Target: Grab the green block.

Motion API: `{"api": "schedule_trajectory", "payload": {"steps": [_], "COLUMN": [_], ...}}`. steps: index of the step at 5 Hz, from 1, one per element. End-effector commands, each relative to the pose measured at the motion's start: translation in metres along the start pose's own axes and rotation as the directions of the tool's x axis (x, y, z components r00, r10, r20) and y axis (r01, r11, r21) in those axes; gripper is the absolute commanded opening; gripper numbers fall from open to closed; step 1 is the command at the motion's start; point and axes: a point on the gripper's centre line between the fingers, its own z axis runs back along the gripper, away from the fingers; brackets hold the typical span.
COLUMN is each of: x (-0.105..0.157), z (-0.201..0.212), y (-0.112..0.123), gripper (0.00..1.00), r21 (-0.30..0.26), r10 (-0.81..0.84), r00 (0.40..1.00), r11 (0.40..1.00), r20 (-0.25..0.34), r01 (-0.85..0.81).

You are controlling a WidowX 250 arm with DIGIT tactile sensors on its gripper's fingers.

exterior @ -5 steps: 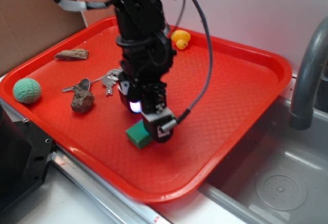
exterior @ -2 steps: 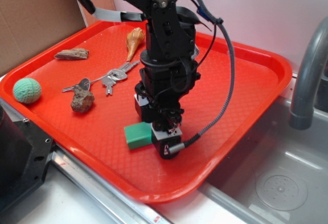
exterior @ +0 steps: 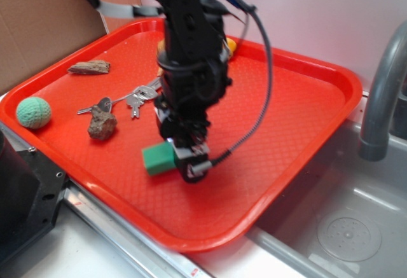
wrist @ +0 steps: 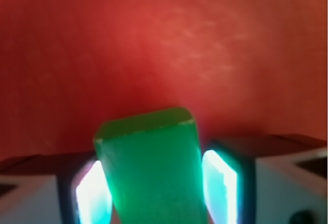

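Block: the green block (exterior: 158,159) is between my fingers (wrist: 220,178), near the front of the red tray (exterior: 305,125).
Fingers: clenched on the block, one pad flat against each long side; in the wrist view its end sticks out ahead of them.
Lifted or resting: I cannot tell.
Handling: it looks stiff, light and smooth, so I judge it could slip; flat opposite faces are the right place to hold.

On the tray (exterior: 305,125), the block (exterior: 157,159) sits between my gripper (exterior: 184,160) fingers near the front edge. Keys (exterior: 137,97) and a rock (exterior: 102,125) lie left; a ball (exterior: 33,112) farther left, probably on the tray.
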Motion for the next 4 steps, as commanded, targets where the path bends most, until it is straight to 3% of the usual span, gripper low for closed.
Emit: {"api": "schedule_trajectory", "payload": {"steps": [1, 2, 3, 4], "x": [-0.049, -0.061, -0.077, -0.079], "z": [0.099, 0.145, 0.194, 0.213], "y": [0.062, 0.089, 0.111, 0.122], "gripper": [0.0, 0.0, 0.0, 0.0], "r21": [-0.034, -0.12, -0.143, -0.092], "r10": [0.296, 0.454, 0.592, 0.572], "r00": [0.947, 0.87, 0.781, 0.791], "r11": [0.955, 0.891, 0.806, 0.819], "r20": [0.126, 0.192, 0.199, 0.214], "r01": [-0.294, -0.438, -0.574, -0.567]}}
